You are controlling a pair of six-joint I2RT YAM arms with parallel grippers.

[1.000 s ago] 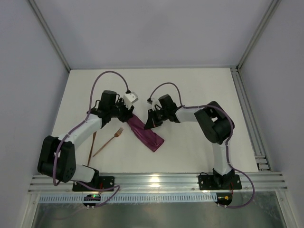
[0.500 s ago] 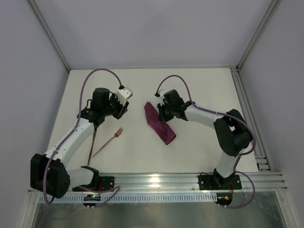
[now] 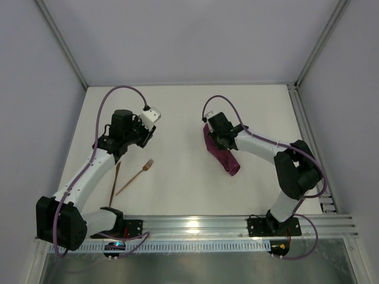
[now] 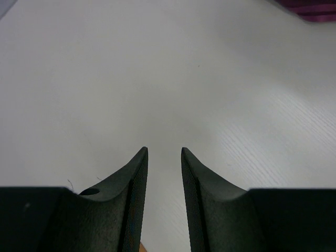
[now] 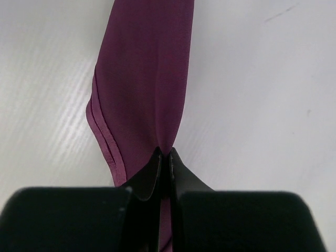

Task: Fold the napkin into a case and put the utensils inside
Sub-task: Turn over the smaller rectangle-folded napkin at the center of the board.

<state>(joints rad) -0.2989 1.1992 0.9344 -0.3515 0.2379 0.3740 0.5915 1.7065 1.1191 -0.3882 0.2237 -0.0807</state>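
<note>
Right fingers (image 5: pixel 149 181) pinch the napkin (image 5: pixel 144 79) near its middle; left fingers (image 4: pixel 128 184) slightly apart, empty. Risk: the thin pinch slips and folds spill open.

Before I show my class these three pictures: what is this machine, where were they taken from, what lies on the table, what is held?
Two robot arms, left and right, are bolted at the near edge of a table. One picture looks down from above; the others come from a camera on each wrist. The right pincer is shut on a folded purple napkin. The left pincer is open and empty. Beside the left arm lie a copper fork and another copper utensil.
</note>
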